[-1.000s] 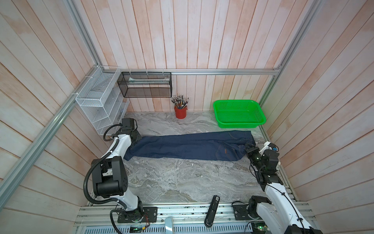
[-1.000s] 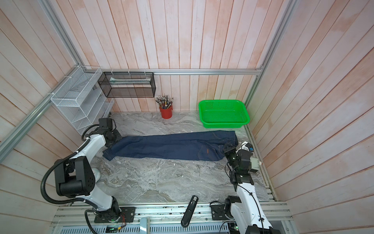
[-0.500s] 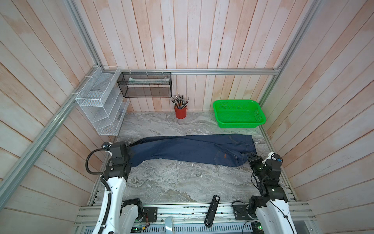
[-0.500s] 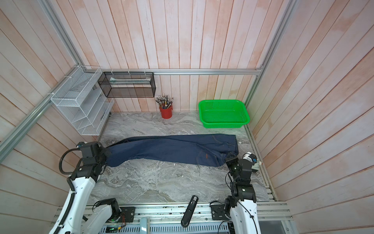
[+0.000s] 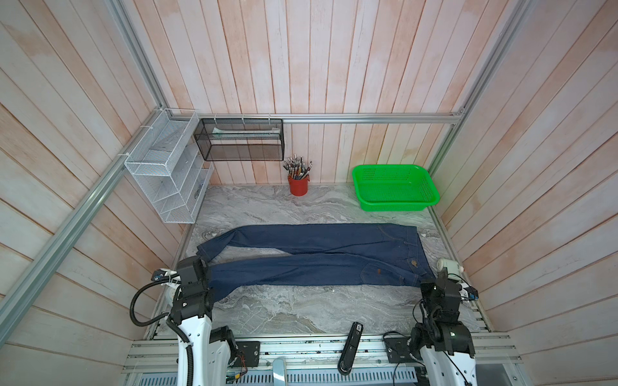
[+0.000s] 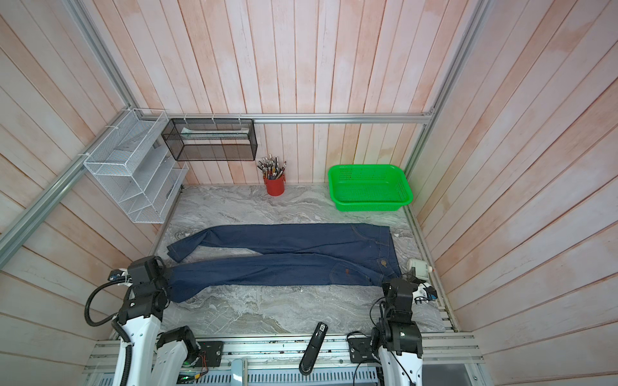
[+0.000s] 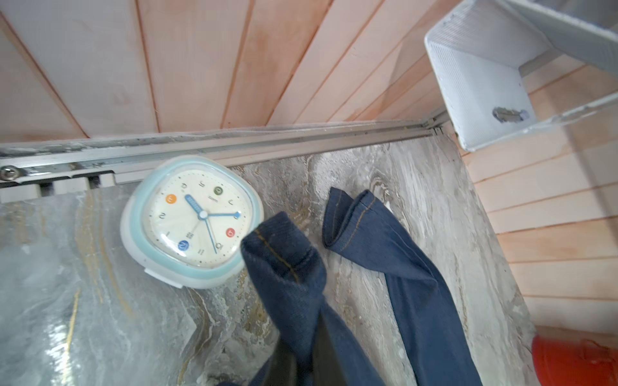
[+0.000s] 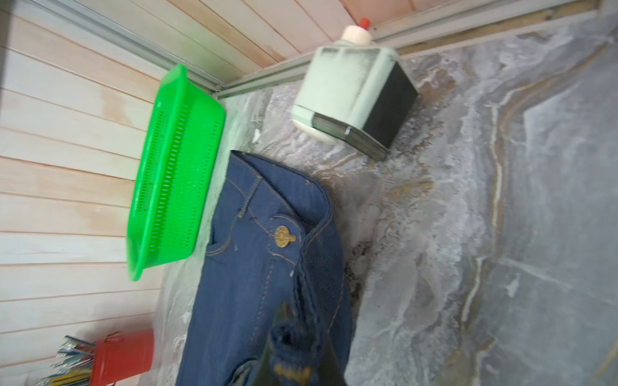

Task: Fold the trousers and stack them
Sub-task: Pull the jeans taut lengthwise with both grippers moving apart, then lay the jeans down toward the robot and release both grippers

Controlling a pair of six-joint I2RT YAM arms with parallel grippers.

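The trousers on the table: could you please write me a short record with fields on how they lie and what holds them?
trousers: dark blue jeans, lengthwise across the marble table, legs parted
waist end: on the right, brass button facing up
left gripper: shut on the near leg's cuff
right gripper: shut on the waistband's near corner
far leg: flat, cuff free
nearby: green basket behind the waist; clock by the held cuff
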